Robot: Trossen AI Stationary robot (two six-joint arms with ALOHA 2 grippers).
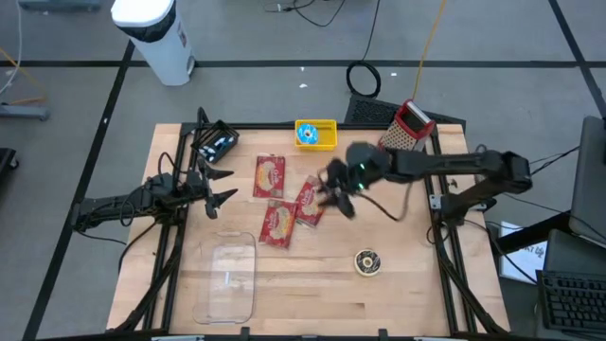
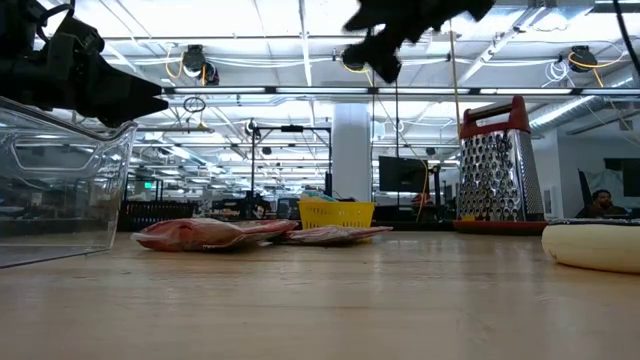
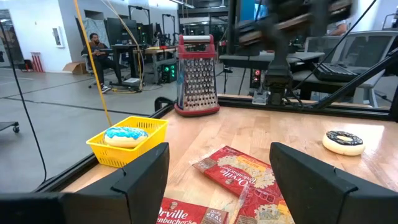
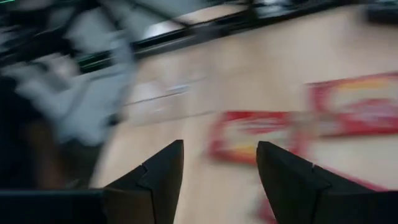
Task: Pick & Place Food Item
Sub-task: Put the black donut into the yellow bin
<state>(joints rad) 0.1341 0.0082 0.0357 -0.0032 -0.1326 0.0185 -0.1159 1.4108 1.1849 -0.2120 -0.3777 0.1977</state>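
Three red popcorn packets [image 1: 270,175], [image 1: 308,201], [image 1: 276,224] lie flat mid-table. A blue-iced donut [image 1: 307,134] sits in a yellow basket [image 1: 327,126] at the far edge. A chocolate-topped donut [image 1: 367,262] rests on the wood toward the near right. My right gripper [image 1: 333,197] hangs open in the air over the right-hand packet and holds nothing. In the right wrist view [image 4: 221,149] blurred packets show past its fingers. My left gripper [image 1: 220,185] waits open at the table's left, level, pointing toward the packets [image 3: 239,171].
A clear plastic container [image 1: 227,279] lies at the near left. A metal grater with a red handle [image 1: 409,125] stands at the far right. A black fixture [image 1: 216,142] is at the far left corner. Bare wood runs along the near edge.
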